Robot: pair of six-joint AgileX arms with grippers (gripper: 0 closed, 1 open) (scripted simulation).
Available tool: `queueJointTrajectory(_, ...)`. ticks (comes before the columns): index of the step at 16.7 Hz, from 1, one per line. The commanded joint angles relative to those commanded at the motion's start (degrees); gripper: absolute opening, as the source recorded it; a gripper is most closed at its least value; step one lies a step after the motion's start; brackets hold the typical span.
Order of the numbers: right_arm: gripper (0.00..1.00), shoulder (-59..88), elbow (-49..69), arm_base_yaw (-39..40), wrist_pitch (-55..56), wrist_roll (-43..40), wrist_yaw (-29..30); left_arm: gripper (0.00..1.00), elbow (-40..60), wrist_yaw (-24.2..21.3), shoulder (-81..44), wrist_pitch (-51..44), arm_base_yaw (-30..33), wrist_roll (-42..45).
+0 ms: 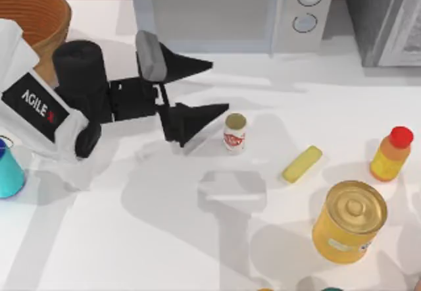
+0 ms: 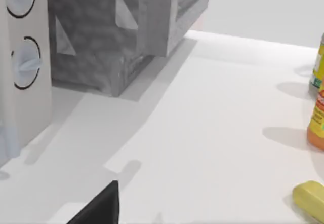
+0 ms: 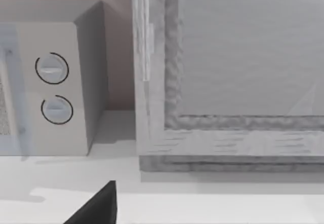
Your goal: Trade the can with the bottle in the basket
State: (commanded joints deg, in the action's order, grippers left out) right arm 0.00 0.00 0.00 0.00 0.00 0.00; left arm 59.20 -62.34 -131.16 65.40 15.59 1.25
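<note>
White table (image 1: 217,251), seen from above, carrying the following. Left arm: reaches in from the left edge, its pincer (image 1: 220,88) lying over the table with its two black fingers (image 1: 197,116) spread wide apart and gripping nothing, tips pointing toward the right. Can (image 1: 234,132): small, white with a red label mark and dull tan top, upright on the table just beside the tip of the nearer finger, not between the two. Bottle (image 1: 9,171): teal with a dark blue top, standing at the table's far left edge, near the arm's white body and outside the basket. Basket (image 1: 56,8): round, brown woven wicker, at the far left corner, partly covered by the arm; its inside cannot be made out. Microwave (image 1: 230,8): grey-white with two round dials, along the far edge at centre; a grey cabinet (image 1: 388,14) stands to its right. Yellow block (image 1: 302,164): small, lying flat right of the can. Orange-yellow bottle (image 1: 391,154) with red cap: upright near the right edge. Large yellow can (image 1: 348,221) with gold lid: upright, nearer the front, below the orange-yellow bottle. Right pincer: one dark finger (image 3: 96,209) shows in the right wrist view, facing the microwave and cabinet; whether open or closed, I cannot tell.
</note>
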Motion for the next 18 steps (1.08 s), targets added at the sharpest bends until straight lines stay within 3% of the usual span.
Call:
queueJointTrajectory(6,1.0,0.0,0.0,0.0,0.0,0.0,0.0,1.0,-13.7,14.9,26.6,-16.9,-6.1,0.0)
queueJointTrajectory(18,1.0,0.0,0.0,0.0,0.0,0.0,0.0,1.0,-44.6,48.2,96.6,-51.4,-14.7,-0.4)
